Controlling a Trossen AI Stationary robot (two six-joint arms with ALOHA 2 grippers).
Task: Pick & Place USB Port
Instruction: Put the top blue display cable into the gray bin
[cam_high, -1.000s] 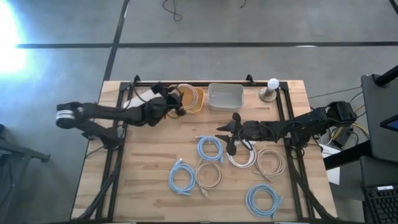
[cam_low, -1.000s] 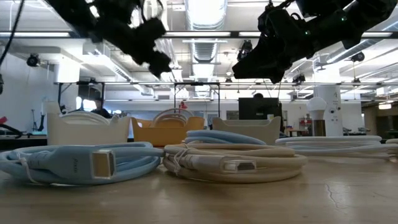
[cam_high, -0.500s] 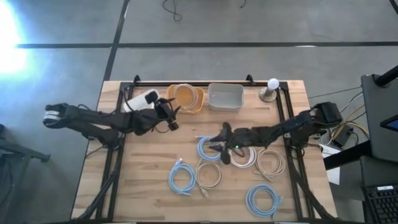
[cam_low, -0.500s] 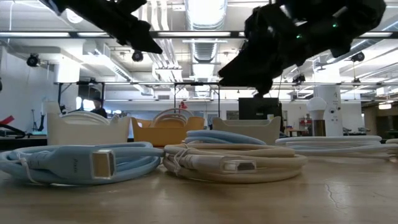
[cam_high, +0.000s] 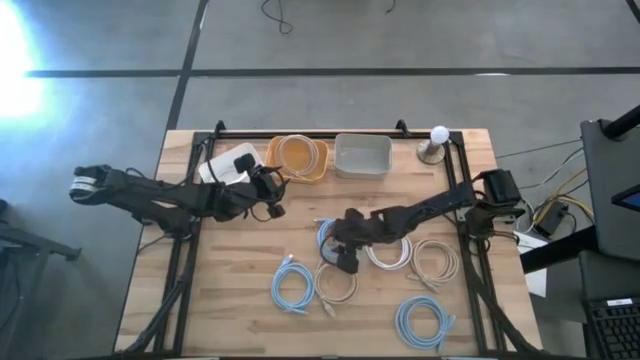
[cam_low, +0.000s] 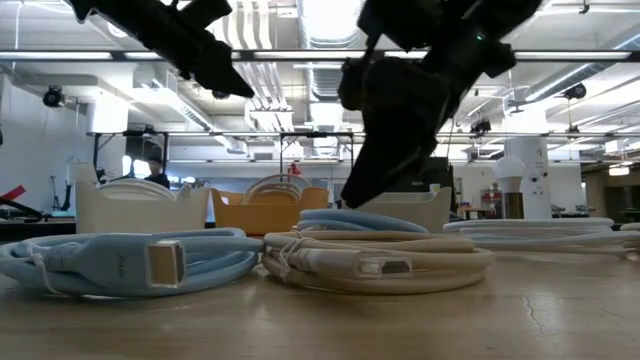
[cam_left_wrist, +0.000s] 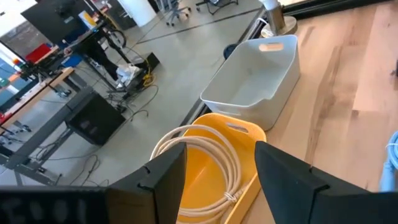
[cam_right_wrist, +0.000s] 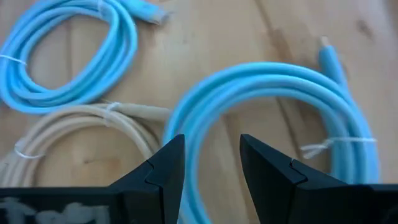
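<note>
Cables, coiled and tied, are what this task moves, and the right gripper (cam_high: 343, 257) hangs low over the blue coil (cam_high: 337, 238) near the table's middle, its fingers (cam_right_wrist: 163, 171) spread apart with nothing between them. In the right wrist view the near curve of that coil (cam_right_wrist: 273, 93) runs just ahead of the gap, apparently lined up so the fingers can straddle the loop. A beige coil (cam_high: 336, 282) lies just beside it, with another blue coil (cam_high: 293, 285) a little farther out. The left gripper (cam_high: 268, 194) waits, fingers apart and empty, near the yellow bin (cam_high: 301, 157), which already holds a pale cable (cam_left_wrist: 205, 155); the white bin (cam_high: 362, 155) stands alongside, probably for sorting by colour.
</note>
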